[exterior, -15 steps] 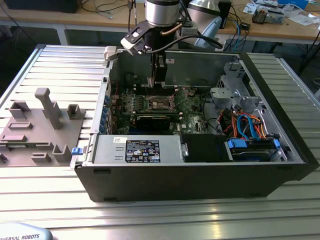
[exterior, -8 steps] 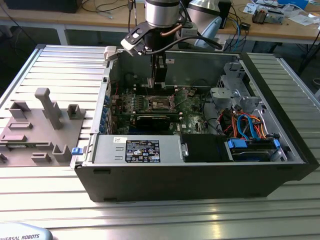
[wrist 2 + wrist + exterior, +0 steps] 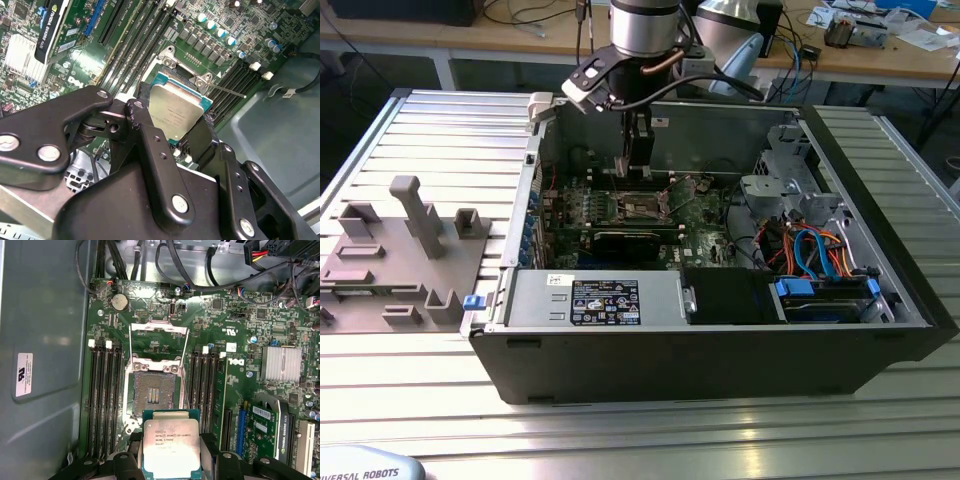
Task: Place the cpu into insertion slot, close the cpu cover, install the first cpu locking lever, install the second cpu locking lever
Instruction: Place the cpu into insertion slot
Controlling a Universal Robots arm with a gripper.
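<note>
Alignment counts here: the hand (image 3: pixel 172 462), pinching the cpu (image 3: pixel 171 450) by 2 opposite edges near the bare insertion slot (image 3: pixel 152 395), should carry it level, corners matched to the slot.

The cpu (image 3: pixel 171 449) is silver-grey with a green edge. The motherboard (image 3: pixel 240 335) is green, the gripper (image 3: pixel 172 462) black, the bench (image 3: pixel 440 130) striped silver.
</note>
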